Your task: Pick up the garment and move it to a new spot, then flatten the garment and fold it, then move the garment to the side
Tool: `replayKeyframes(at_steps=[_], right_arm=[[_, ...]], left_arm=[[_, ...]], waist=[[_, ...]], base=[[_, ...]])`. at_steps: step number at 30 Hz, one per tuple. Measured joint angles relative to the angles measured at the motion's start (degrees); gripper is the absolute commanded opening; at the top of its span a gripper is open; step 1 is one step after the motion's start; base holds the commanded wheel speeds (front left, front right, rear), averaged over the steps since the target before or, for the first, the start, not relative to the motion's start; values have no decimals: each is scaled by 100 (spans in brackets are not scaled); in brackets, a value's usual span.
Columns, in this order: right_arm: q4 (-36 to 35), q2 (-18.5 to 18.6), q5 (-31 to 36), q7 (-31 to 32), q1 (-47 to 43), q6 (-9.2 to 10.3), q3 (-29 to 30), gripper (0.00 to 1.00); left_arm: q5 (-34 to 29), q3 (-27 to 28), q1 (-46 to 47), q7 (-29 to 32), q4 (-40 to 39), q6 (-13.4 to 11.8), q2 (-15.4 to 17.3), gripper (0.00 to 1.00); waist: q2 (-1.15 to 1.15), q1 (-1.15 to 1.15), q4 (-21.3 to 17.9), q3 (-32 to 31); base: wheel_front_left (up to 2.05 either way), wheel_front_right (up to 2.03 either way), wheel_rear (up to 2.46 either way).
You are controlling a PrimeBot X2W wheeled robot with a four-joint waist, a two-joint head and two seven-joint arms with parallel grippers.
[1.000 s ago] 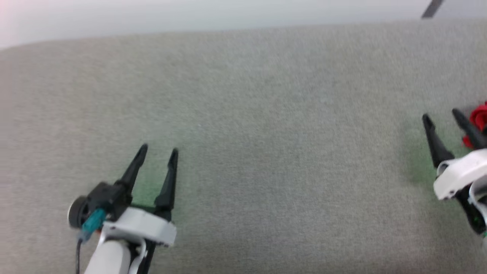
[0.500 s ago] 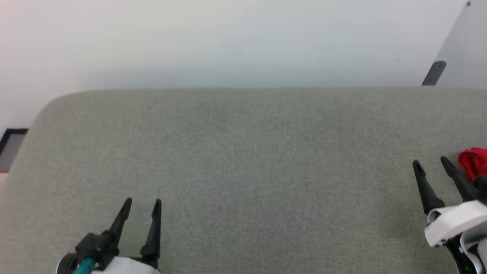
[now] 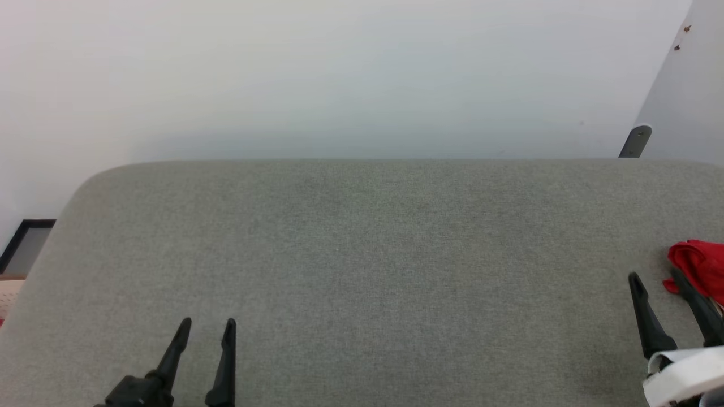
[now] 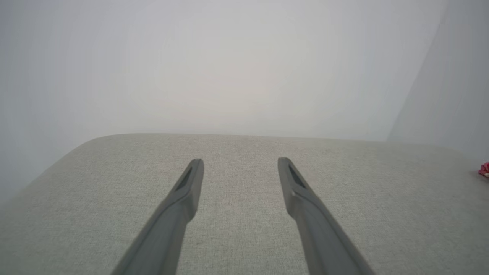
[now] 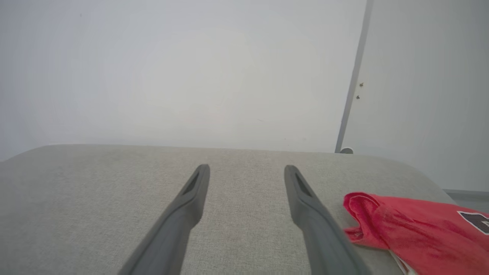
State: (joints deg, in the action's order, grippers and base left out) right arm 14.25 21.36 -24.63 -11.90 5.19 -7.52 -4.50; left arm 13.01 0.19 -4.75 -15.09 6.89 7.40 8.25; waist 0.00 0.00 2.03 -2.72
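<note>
The garment [image 3: 698,263] is a crumpled red heap at the right edge of the grey fabric surface [image 3: 362,243]; part of it is cut off by the frame. In the right wrist view the garment [image 5: 412,225] lies just right of my right finger, with a bit of black lettering showing. My right gripper [image 3: 655,277] is open and empty, its right finger beside the cloth; its fingertips [image 5: 247,168] hover over bare fabric. My left gripper [image 3: 207,323] stands open and empty at the lower left, far from the garment [image 4: 485,169], over bare surface [image 4: 240,162].
A white wall rises behind the surface's rounded far edge. A grey panel with a metal bracket [image 3: 636,141] stands at the back right. A dark-framed object [image 3: 25,243] and a beige perforated edge [image 3: 8,291] show off the left side.
The head camera has tilted up, so the wall now fills the top and both grippers sit lower in the picture. Both grippers stay open and empty.
</note>
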Motion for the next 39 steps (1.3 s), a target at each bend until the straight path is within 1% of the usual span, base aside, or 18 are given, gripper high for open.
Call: replayKeyframes(at_steps=[6,13,22,31,32,37,39], right_arm=[[-458,-198,79,141,-456,0,305,100],[-811,-367,188,289,-687,0,521,100],[-989,-481,205,411,-802,0,622,100],[-1048,-509,199,445,-803,0,625,100],[-1033,-517,198,443,-805,0,619,0],[-771,-688,168,467,-941,0,568,0],[-728,-731,2,492,-943,0,572,0]], left_arm=[[-8,52,-172,0,-196,0,-41,100],[4,138,-307,-1,-289,0,-82,100],[18,151,-353,0,-286,0,-77,100],[80,137,-357,0,-266,0,-85,100],[102,135,-362,-1,-246,0,-93,0],[138,99,-444,15,11,0,-159,0],[326,98,-448,67,43,0,-180,0]], waist=[[0,0,0,-60],[0,0,3,-80],[0,0,2,-70],[0,0,-35,-57],[0,0,-41,-56],[0,0,-43,-53],[0,0,-46,-48]], base=[[0,0,0],[0,0,0],[0,0,0],[0,0,0],[0,0,0],[0,0,0],[0,0,0]])
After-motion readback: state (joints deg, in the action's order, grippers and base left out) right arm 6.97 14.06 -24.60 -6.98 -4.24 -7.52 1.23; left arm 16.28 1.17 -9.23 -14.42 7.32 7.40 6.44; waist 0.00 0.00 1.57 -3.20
